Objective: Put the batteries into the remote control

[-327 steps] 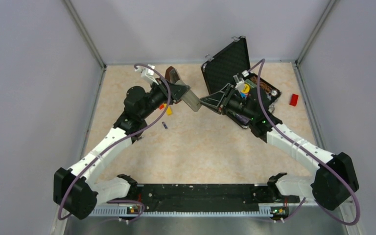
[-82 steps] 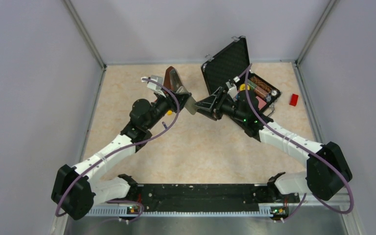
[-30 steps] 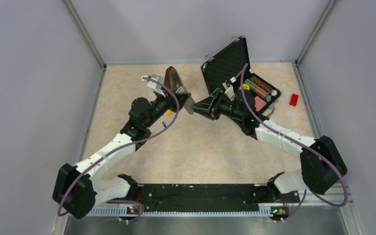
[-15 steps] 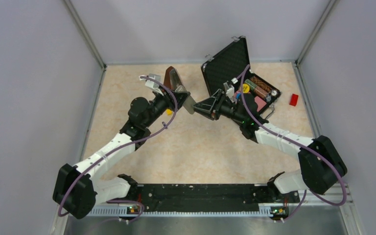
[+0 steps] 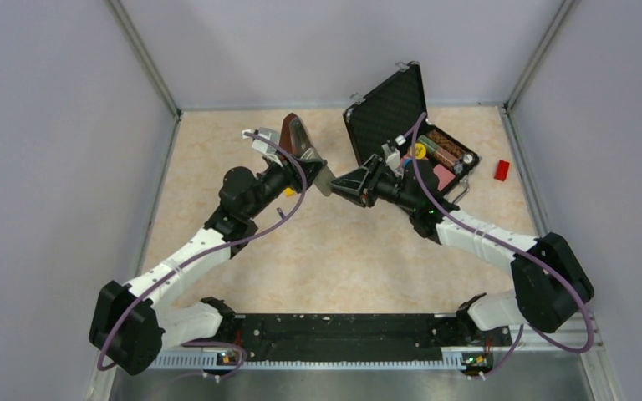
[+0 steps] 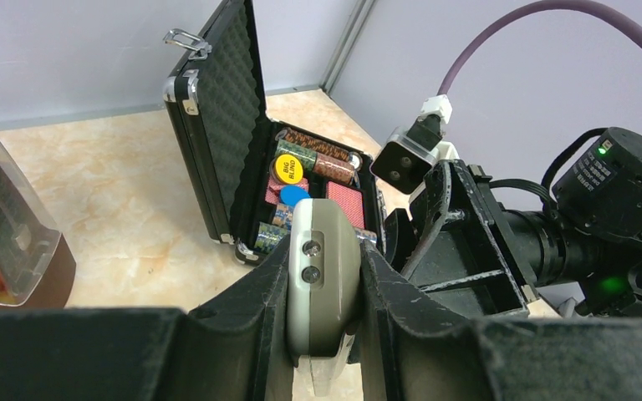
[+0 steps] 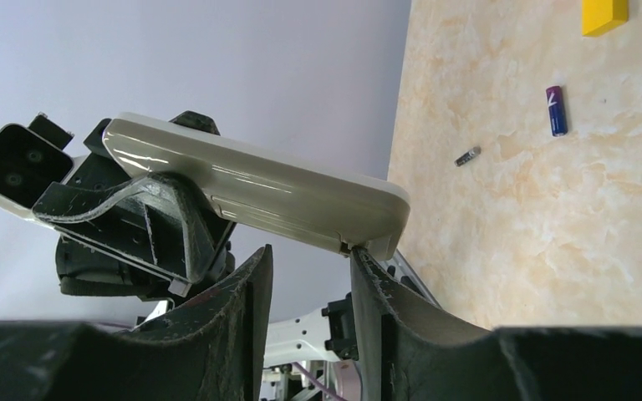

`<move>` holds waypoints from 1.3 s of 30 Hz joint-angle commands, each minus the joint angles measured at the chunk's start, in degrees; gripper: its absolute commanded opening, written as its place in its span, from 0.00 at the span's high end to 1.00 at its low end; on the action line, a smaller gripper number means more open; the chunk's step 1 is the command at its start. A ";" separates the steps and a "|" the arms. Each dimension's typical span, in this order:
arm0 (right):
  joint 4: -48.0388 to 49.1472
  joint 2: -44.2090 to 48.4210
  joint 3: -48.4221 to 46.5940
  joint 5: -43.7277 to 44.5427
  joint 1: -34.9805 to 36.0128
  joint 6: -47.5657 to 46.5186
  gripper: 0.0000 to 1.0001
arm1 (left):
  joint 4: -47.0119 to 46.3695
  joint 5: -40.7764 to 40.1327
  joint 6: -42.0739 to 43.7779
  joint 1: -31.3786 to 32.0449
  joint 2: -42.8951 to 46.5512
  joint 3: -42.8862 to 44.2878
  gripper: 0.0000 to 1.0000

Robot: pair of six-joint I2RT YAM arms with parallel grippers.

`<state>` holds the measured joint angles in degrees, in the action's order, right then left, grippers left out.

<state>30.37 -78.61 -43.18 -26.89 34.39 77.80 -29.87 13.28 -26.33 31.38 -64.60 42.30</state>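
1. Top view: both arms shift slightly; the remote control stays raised over the worktop.
2. Left wrist: left fingers clamp the remote control.
3. Right wrist: right fingers stand apart, empty, at its end; batteries lie unloaded on the worktop.

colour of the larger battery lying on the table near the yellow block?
The battery is bluish-purple. The right wrist view shows it best.
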 commanded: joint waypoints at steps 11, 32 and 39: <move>-1.91 -0.63 -3.99 1.90 0.68 -1.83 0.64 | -5.46 6.59 -1.79 1.54 1.23 2.69 1.00; -2.17 -3.16 -4.49 1.92 0.34 -2.09 0.64 | -11.37 11.98 -12.01 1.50 -0.36 4.40 1.00; 4.68 -3.65 -2.96 0.86 0.16 -1.13 0.64 | -14.07 14.32 -17.16 1.50 -1.09 4.15 1.00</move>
<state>28.40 -80.16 -45.10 -27.79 33.93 76.73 -31.75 15.33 -30.68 30.02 -66.37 42.46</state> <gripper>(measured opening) 0.363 0.317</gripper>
